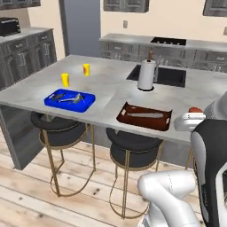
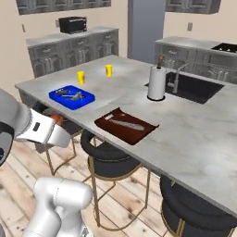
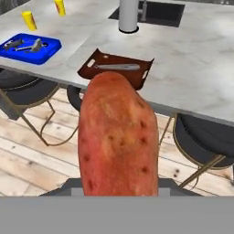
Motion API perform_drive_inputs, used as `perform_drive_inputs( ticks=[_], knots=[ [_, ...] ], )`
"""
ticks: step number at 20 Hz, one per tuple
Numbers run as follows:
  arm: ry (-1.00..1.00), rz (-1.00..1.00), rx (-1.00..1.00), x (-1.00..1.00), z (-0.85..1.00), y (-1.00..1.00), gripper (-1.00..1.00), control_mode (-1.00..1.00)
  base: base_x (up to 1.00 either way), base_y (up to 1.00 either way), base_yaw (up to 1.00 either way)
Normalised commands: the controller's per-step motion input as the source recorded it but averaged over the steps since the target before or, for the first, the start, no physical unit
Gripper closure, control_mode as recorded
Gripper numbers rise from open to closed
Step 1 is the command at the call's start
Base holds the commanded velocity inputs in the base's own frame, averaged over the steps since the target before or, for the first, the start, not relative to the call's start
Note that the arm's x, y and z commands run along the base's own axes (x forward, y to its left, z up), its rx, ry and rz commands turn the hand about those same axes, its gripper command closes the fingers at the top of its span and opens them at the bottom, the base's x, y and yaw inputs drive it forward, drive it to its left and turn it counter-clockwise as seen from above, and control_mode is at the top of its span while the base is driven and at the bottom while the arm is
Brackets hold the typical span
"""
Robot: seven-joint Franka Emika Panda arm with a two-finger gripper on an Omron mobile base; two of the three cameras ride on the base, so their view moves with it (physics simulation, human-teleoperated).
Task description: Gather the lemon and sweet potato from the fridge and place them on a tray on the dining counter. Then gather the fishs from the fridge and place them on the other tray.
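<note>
your gripper (image 3: pixel 119 189) is clamped on the orange-red, mottled oval sweet potato (image 3: pixel 118 137), held out over the wooden floor short of the marbled grey dining counter (image 1: pixel 111 91). the hand view shows its pitted skin and long axis pointing toward the reddish-brown tray (image 3: pixel 116 70) at the counter's near edge. the base views show just its red tip (image 1: pixel 195 109), and the glossy blue tray (image 1: pixel 70 100) nearer the counter's left end.

The dining counter (image 1: pixel 111 88) w/ grey marbled top was seen carrying a blue tray (image 1: pixel 70 100), reddish-brown tray (image 1: pixel 144 116), two yellow cups (image 1: pixel 65 80) & paper-towel roll (image 1: pixel 147 74).
</note>
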Motion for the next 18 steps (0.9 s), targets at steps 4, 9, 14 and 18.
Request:
perform_drive_inputs(
  ticks=[4,9,14,18],
  knots=[
    [0.00,0.00,0.00,0.00,0.00,0.00,1.00,1.00,0.49,0.91,-0.41],
    [0.00,0.00,0.00,0.00,0.00,0.00,1.00,1.00,0.47,0.62,-0.47],
    [0.00,0.00,0.00,0.00,0.00,0.00,1.00,1.00,0.60,0.25,-0.48],
    [0.00,0.00,0.00,0.00,0.00,0.00,1.00,1.00,0.58,0.14,-0.45]
  ],
)
